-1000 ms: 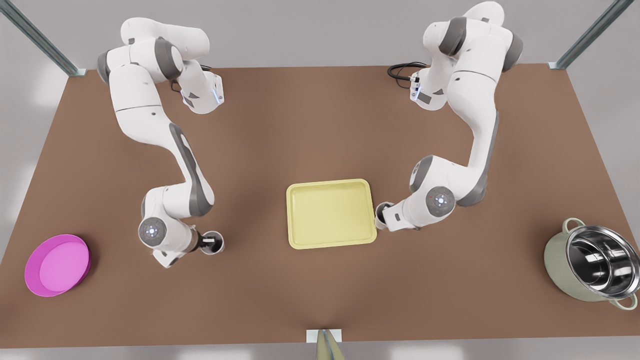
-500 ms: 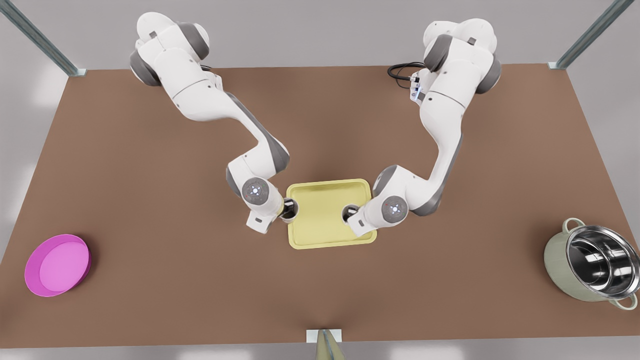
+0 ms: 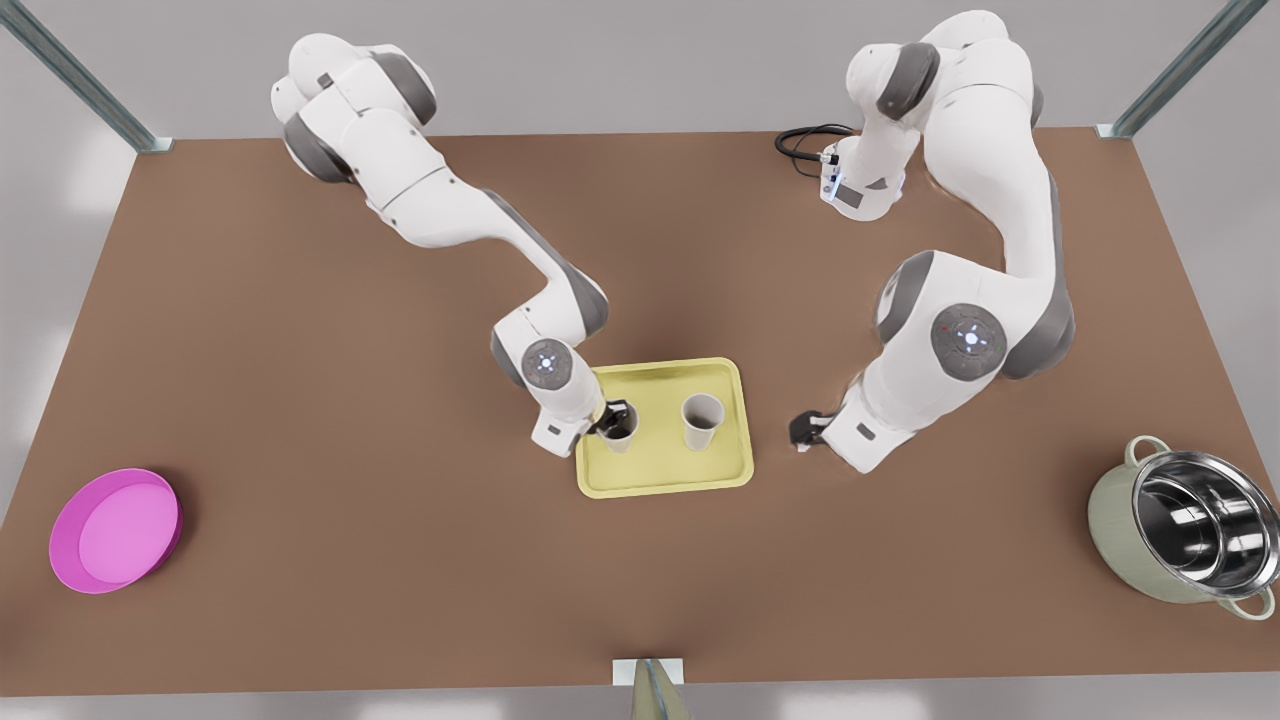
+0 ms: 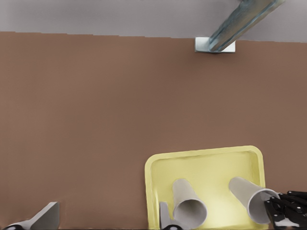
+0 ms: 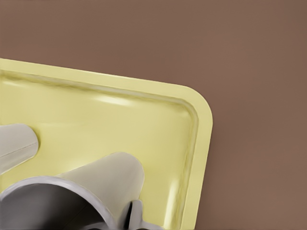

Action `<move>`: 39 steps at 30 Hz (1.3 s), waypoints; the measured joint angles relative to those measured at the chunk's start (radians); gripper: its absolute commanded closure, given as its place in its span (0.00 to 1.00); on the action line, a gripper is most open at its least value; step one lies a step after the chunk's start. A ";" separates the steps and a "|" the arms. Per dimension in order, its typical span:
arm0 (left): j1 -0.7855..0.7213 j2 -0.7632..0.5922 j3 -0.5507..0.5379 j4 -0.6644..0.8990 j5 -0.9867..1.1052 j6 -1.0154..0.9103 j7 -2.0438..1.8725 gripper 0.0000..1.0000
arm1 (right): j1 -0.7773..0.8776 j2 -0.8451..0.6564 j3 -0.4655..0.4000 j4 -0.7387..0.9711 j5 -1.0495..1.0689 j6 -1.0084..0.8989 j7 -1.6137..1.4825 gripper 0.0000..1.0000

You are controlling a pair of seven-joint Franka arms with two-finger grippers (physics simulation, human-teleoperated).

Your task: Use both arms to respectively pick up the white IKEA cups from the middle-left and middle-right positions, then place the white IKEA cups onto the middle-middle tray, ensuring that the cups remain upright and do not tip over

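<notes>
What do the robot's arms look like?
The left arm and right arm are white segments with grey joint covers and a round lit mark near each wrist. The left hand and right hand are small and black. A black cable loops by one base.

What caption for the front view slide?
One white cup stands free on the yellow tray; right gripper at the other cup, left gripper open beside the tray.

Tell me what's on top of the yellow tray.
Two upright white cups on the tray: the free cup, and the second cup, its opening partly covered by the right gripper.
</notes>
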 measured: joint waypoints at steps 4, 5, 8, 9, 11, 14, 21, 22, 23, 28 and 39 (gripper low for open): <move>0.041 -0.304 0.080 -0.370 0.059 -0.092 0.036 0.00 | 0.002 0.034 0.000 0.002 -0.005 0.044 0.022 0.03; 0.041 -0.336 0.088 -0.432 0.061 -0.091 0.044 0.00 | 0.002 0.036 0.000 0.002 -0.007 0.052 0.028 0.00; 0.060 -0.345 0.092 -0.488 0.029 -0.111 0.068 0.00 | 0.003 0.036 0.000 0.002 -0.011 0.070 0.044 0.00; 0.067 -0.342 0.093 -0.492 0.020 -0.119 0.075 0.00 | 0.003 0.035 0.000 0.002 -0.012 0.074 0.049 0.00; 0.086 -0.332 0.093 -0.491 -0.005 -0.131 0.088 0.00 | 0.003 0.028 0.000 0.002 -0.010 0.078 0.056 0.00; 0.102 -0.322 0.091 -0.491 -0.039 -0.145 0.105 0.00 | 0.005 0.006 0.001 -0.001 -0.005 0.075 0.063 0.00; 0.105 -0.313 0.089 -0.494 -0.063 -0.171 0.135 0.00 | -0.034 -0.197 0.000 -0.007 -0.001 -0.087 0.076 0.00; 0.105 -0.312 0.089 -0.495 -0.064 -0.172 0.139 0.00 | -0.078 -0.250 -0.004 0.002 -0.003 -0.156 0.077 0.00; 0.104 -0.312 0.089 -0.496 -0.065 -0.174 0.142 0.00 | -0.136 -0.292 -0.013 0.013 -0.006 -0.232 0.077 0.00; 0.102 -0.312 0.088 -0.498 -0.066 -0.179 0.156 0.00 | -0.397 -0.373 -0.043 0.126 -0.107 -0.524 0.023 0.00; 0.099 -0.315 0.078 -0.500 -0.067 -0.187 0.176 0.00 | -0.438 -0.710 -0.051 -0.081 -0.105 -0.743 -0.130 0.00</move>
